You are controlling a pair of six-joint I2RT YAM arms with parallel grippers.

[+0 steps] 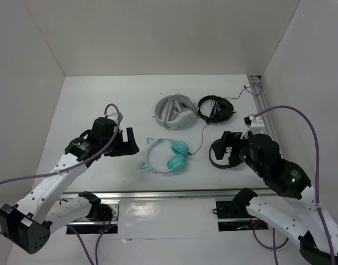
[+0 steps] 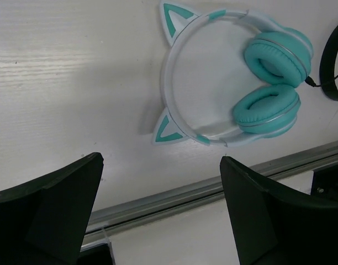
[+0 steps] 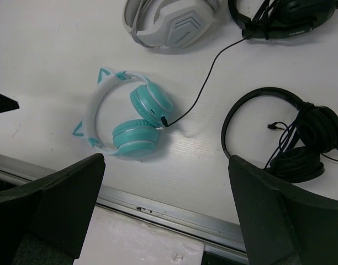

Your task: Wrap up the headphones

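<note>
The teal headphones [image 1: 167, 157] lie flat on the white table, folded, with a pale headband and two cat ears. They also show in the left wrist view [image 2: 275, 52] and the right wrist view [image 3: 149, 102]. Their thin black cable [image 1: 200, 139] runs loose from one earcup towards the back right, also in the right wrist view [image 3: 205, 77]. My left gripper [image 1: 130, 143] is open and empty, just left of the headphones; its jaws frame bare table [image 2: 160, 160]. My right gripper [image 1: 226, 149] is open and empty, right of them [image 3: 166, 160].
Grey-white headphones [image 1: 174, 112] and black headphones [image 1: 216, 107] lie at the back. Another black pair with a bundled cable [image 3: 293, 141] lies under my right gripper. A metal rail [image 1: 158, 194] runs along the near edge. White walls enclose the table.
</note>
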